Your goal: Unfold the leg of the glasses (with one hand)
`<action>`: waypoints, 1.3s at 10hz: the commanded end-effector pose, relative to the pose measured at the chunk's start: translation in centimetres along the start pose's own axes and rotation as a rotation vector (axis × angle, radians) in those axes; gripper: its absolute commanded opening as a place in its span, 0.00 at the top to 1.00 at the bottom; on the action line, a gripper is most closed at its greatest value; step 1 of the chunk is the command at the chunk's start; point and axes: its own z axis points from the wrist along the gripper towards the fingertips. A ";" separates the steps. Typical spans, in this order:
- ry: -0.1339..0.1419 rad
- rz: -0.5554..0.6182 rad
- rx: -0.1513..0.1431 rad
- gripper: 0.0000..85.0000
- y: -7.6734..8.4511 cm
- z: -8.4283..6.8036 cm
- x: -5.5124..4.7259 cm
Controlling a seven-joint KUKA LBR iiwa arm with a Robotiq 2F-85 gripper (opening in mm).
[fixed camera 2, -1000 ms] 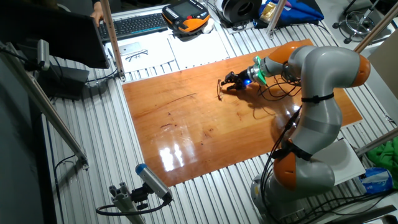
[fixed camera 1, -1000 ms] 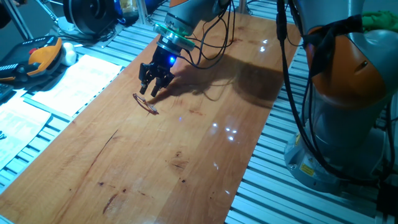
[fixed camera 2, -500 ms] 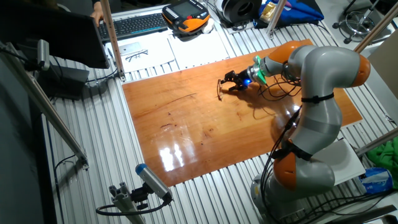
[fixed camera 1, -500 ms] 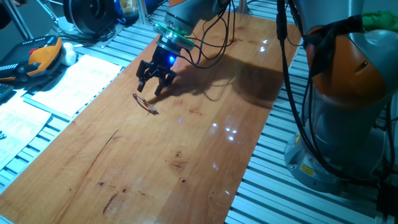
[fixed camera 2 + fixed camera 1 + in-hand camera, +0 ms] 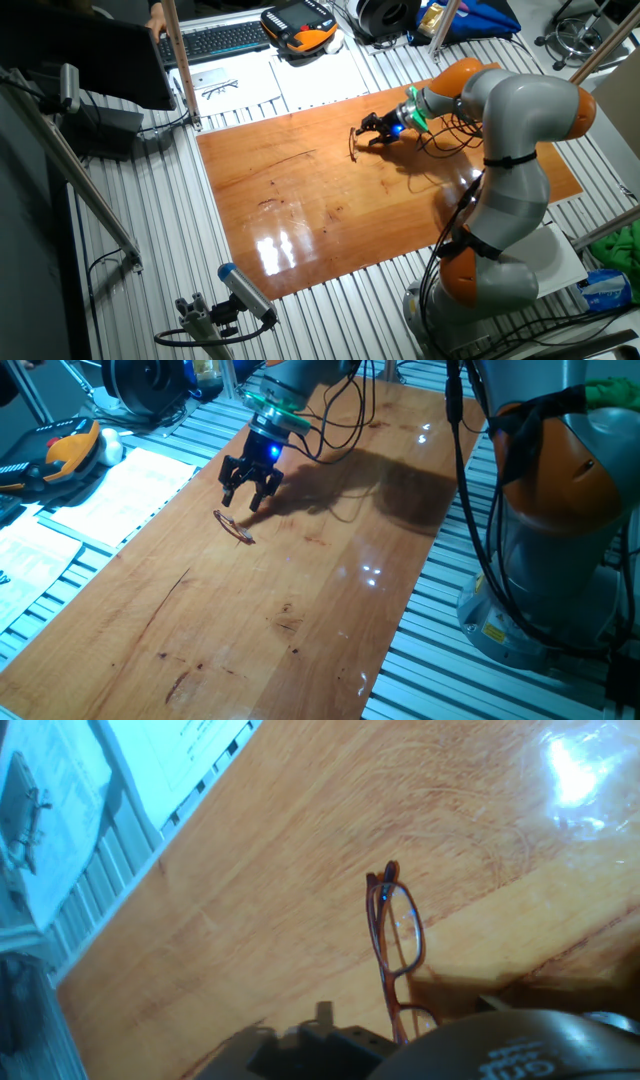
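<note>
1. My gripper [image 5: 247,499] hangs with fingers spread, holding nothing.
2. The glasses [image 5: 236,527] lie just beside it, near the table's [image 5: 330,620] far-left edge.
3. I risk shoving them: light plastic slides.

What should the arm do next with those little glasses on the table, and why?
Probably lower and edge toward the glasses. They lie folded on the wooden table, and the gripper hangs open just above and beside them, apparently not touching. It likely needs a fingertip on one thin leg before it can swing it out.
</note>
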 end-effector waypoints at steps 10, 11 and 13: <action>-0.058 -0.001 0.120 1.00 1.2 0.3 0.8; -0.078 0.011 0.159 1.00 1.4 0.4 0.9; -0.096 0.043 0.299 1.00 1.9 1.0 1.3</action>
